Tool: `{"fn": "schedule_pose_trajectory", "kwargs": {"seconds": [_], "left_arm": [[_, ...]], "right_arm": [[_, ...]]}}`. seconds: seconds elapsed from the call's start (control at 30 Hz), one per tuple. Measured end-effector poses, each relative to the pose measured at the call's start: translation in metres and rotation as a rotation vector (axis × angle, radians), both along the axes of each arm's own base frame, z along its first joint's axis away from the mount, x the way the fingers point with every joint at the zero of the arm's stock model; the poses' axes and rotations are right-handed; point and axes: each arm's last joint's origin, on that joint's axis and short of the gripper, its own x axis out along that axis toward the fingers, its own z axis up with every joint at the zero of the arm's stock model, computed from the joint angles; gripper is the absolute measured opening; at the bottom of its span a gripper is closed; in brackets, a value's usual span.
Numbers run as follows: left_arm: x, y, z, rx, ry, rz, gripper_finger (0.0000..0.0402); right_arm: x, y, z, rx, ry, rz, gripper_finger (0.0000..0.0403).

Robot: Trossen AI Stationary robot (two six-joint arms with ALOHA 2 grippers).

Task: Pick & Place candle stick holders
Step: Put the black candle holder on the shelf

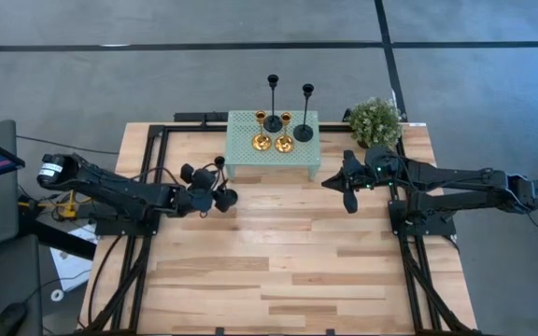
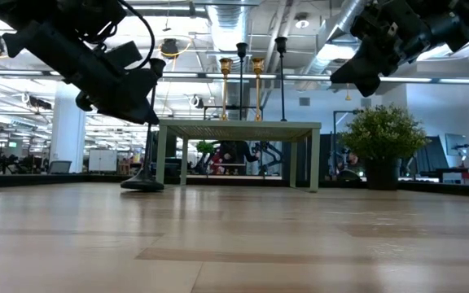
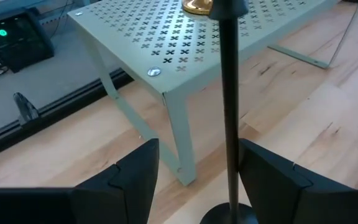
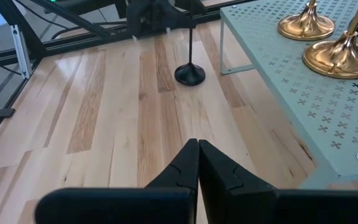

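Observation:
One black candle stick holder [image 1: 224, 198] stands with its round base on the wooden table, just left of the green perforated stand [image 1: 274, 161]. My left gripper [image 3: 197, 163] is open, with one finger on each side of its thin stem [image 3: 229, 93] and the right one right up against it. Two more black holders [image 1: 273, 119] [image 1: 304, 131] and two gold ones [image 1: 261, 142] [image 1: 284, 144] stand on the stand. My right gripper [image 4: 197, 155] is shut and hangs above the table, right of the stand.
A small green plant [image 1: 374, 121] in a dark pot stands at the far right, beside the stand and close to my right arm. Bare wood stretches from the stand to the near edge. Black frame rails [image 1: 138, 271] run along both table sides.

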Motion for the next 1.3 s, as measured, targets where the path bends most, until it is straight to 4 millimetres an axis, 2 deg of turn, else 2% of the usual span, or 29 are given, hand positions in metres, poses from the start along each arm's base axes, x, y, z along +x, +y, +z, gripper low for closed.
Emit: {"fn": "schedule_pose_trajectory", "kwargs": {"seconds": [0.1, 0.2, 0.53, 0.73, 0.9, 1.13, 1.3], "left_arm": [[0.000, 0.000, 0.000, -0.001, -0.005, 0.000, 0.0208], [0.000, 0.000, 0.000, -0.002, -0.005, -0.001, 0.0181], [0.002, -0.005, -0.001, -0.053, 0.012, -0.124, 0.0018], [0.001, -0.020, 0.000, -0.062, 0.014, -0.223, 0.0014], [-0.008, -0.033, 0.010, -0.081, -0.037, -0.319, 0.0013], [-0.029, -0.048, 0.038, -0.099, -0.185, -0.445, 0.0013], [-0.036, -0.052, 0.068, -0.005, -0.218, -0.521, 0.0013]], "right_arm": [[0.000, 0.000, 0.000, 0.000, 0.000, 0.000, 0.0000], [0.000, 0.000, 0.000, 0.000, 0.000, 0.000, 0.0000], [0.000, 0.000, 0.000, 0.000, 0.001, 0.000, 0.0000], [0.000, 0.000, 0.000, -0.006, 0.005, 0.004, 0.0000], [0.000, 0.000, -0.001, -0.008, 0.006, 0.004, 0.0000], [0.000, 0.000, -0.001, -0.007, 0.008, 0.004, 0.0000], [0.000, 0.000, -0.001, -0.007, 0.009, 0.004, 0.0000]]}}
